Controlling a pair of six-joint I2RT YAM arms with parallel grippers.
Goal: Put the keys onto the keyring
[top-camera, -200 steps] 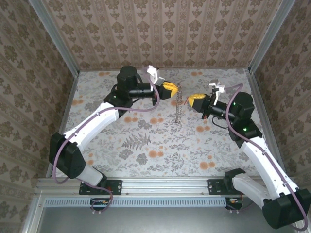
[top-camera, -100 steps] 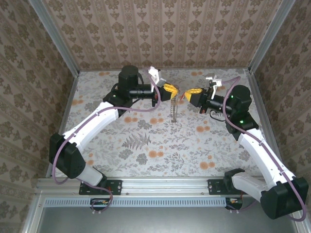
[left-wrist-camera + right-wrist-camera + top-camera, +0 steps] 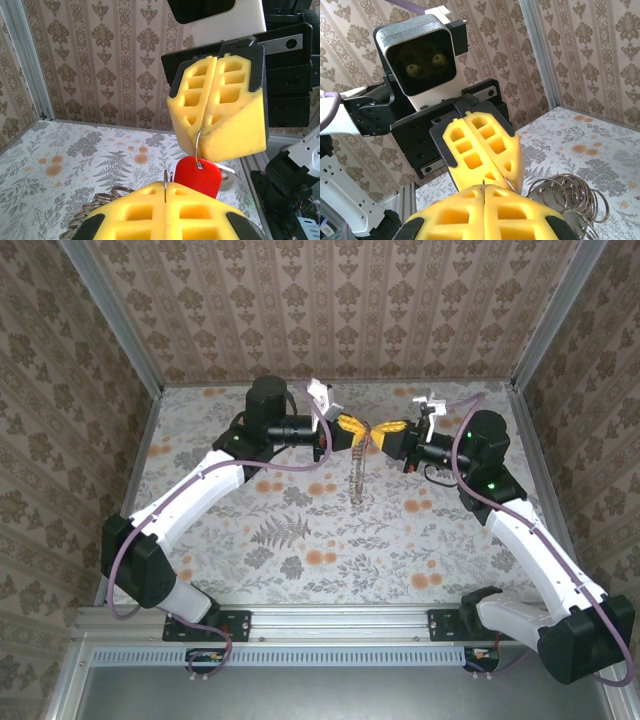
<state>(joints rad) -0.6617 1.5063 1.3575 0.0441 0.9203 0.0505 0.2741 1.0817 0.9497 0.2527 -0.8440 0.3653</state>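
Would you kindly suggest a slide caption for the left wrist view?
The right gripper presents the red-tagged key to the left gripper, which holds the keyring.

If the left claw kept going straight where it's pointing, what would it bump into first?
Probably the right claw, which faces the left claw almost tip to tip. The red key tag dangles between them and might get touched first; depth is hard to judge.

Bright even light, faint soft shadows, wrist views slightly blurred up close
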